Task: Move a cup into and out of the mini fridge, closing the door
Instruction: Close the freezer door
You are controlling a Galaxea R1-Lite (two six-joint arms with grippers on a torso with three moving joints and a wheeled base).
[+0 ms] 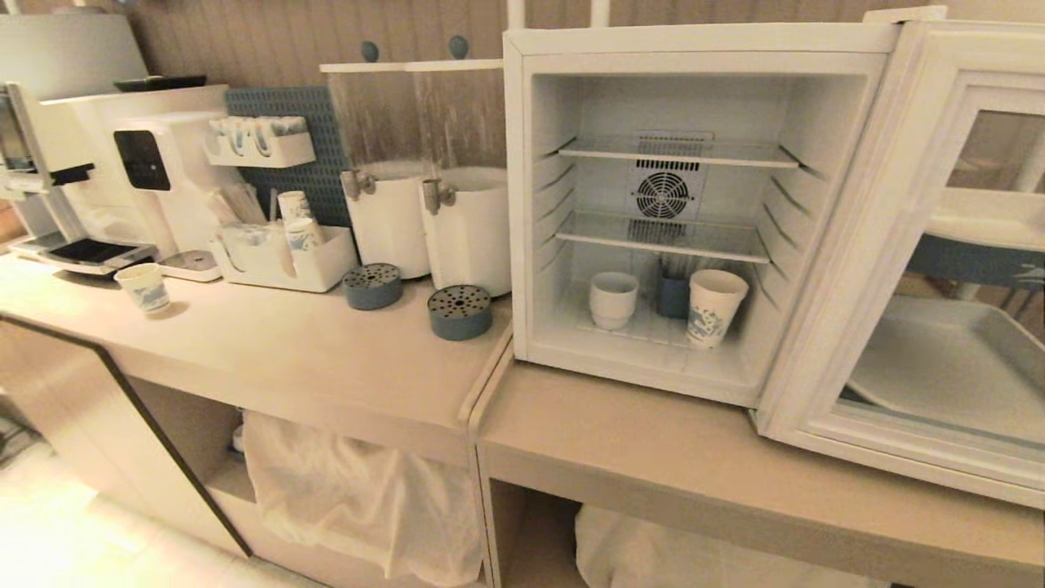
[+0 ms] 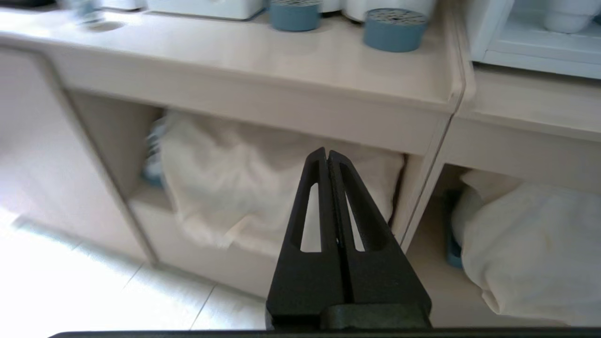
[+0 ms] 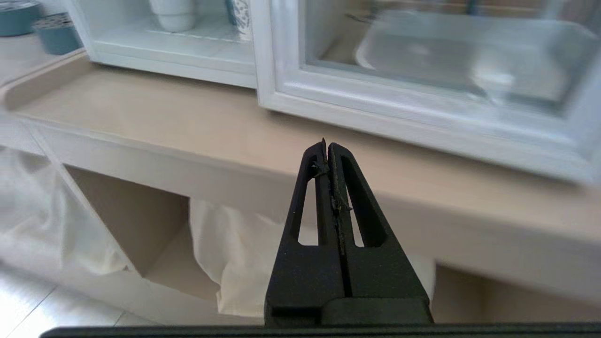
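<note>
Beige counter (image 1: 286,343), left to right: printed paper cup (image 1: 144,287); mini fridge (image 1: 678,204), door (image 1: 939,269) swung open, the cup (image 1: 613,299) on its floor beside another printed cup (image 1: 714,308). Left gripper (image 2: 327,155) and right gripper (image 3: 327,146) closed, empty, below counter level.

White cup (image 1: 613,299) beside blue-printed paper cup (image 1: 713,308) in white mini fridge (image 1: 522,204)

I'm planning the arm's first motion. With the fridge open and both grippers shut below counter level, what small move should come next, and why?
Probably raise and open the right gripper toward the cup. The cup sits on the mini fridge floor, the door swung wide, and both the right and left gripper hang shut and empty.
</note>
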